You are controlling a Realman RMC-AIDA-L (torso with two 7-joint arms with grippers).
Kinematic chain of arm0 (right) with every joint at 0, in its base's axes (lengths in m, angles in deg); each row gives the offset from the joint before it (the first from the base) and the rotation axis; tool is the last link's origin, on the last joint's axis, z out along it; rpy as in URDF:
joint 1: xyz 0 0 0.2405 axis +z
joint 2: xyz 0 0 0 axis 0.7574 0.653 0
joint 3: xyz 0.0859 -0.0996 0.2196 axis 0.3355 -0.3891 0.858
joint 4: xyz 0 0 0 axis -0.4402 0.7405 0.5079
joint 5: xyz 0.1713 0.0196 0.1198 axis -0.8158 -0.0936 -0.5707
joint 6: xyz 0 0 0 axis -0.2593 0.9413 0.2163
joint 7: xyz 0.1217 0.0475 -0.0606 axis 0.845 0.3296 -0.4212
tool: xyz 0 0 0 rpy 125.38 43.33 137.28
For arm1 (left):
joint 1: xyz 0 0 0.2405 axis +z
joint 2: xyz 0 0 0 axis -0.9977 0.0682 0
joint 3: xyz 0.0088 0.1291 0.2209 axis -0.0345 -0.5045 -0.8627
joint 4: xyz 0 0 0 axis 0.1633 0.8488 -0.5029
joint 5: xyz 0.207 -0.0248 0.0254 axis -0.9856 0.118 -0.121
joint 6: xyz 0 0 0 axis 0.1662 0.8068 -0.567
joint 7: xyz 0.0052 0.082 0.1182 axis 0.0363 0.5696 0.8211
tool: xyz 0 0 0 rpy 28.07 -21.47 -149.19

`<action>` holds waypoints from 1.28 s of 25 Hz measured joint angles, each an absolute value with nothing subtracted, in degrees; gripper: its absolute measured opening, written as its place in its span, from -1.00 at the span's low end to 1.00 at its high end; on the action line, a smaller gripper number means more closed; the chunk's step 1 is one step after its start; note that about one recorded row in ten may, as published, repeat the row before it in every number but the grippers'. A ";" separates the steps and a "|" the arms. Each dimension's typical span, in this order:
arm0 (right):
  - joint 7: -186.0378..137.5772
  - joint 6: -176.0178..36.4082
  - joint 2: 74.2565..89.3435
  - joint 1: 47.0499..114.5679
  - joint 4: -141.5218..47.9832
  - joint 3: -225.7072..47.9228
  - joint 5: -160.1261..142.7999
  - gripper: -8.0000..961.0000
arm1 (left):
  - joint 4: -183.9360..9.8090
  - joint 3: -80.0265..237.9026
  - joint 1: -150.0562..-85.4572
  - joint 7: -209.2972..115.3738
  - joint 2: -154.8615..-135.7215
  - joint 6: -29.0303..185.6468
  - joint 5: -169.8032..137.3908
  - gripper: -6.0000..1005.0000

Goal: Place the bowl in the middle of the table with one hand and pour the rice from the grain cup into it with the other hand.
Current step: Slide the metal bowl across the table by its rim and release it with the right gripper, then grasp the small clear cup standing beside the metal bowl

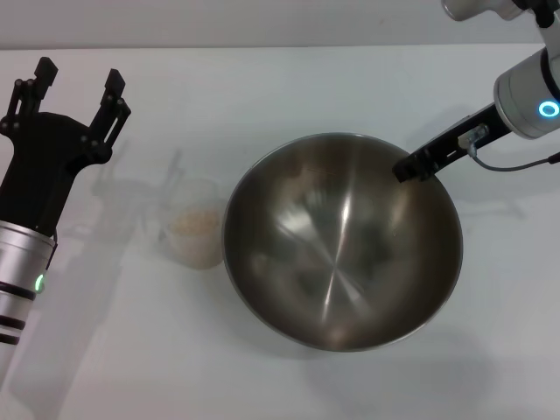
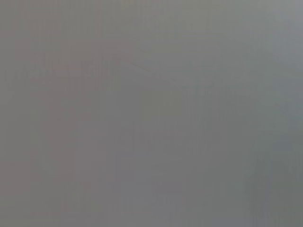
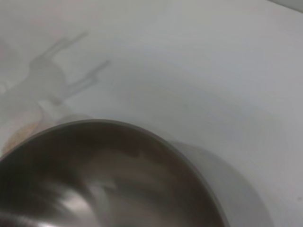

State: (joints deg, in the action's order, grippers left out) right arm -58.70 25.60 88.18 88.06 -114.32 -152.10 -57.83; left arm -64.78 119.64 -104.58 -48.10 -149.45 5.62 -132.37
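The steel bowl [image 1: 341, 254] sits on the white table [image 1: 280, 87], a little right of centre, with nothing inside it. My right gripper [image 1: 409, 166] reaches in from the upper right and is shut on the bowl's far right rim. Touching or nearly touching the bowl's left side stands the clear grain cup [image 1: 194, 229], upright, with beige rice [image 1: 194, 222] in it. My left gripper [image 1: 79, 72] hovers open at the far left, apart from the cup. In the right wrist view the bowl [image 3: 109, 179] fills the lower part and the rice [image 3: 19, 135] shows at the edge. The left wrist view is plain grey.
Bare white table [image 3: 199, 71] stretches behind the bowl. The left arm's silver wrist [image 1: 22, 271] runs along the table's left edge.
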 joint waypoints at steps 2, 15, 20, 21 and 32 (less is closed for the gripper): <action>-58.76 25.41 88.18 88.14 -113.93 -152.11 -57.83 -0.91 | -64.75 119.60 -104.54 -48.30 -149.47 5.57 -132.37 0.46; -59.93 24.68 88.10 88.50 -113.61 -154.17 -57.78 -0.73 | -64.73 119.48 -104.31 -48.44 -149.47 5.55 -132.35 0.45; -59.93 23.59 88.09 87.89 -116.24 -156.34 -57.46 -0.55 | -64.70 119.47 -103.89 -48.49 -149.47 5.55 -132.36 0.44; -59.98 23.58 88.09 87.72 -117.22 -156.59 -57.50 -0.51 | -64.69 119.47 -103.77 -48.49 -149.47 5.55 -132.34 0.44; -60.82 13.44 88.27 85.23 -130.87 -164.65 -55.62 0.14 | -64.77 119.50 -102.49 -48.48 -149.44 4.99 -132.08 0.43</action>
State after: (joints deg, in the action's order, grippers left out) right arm -60.82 13.44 88.27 85.23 -130.87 -164.65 -55.62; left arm -64.77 119.50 -102.49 -48.48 -149.44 4.99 -132.08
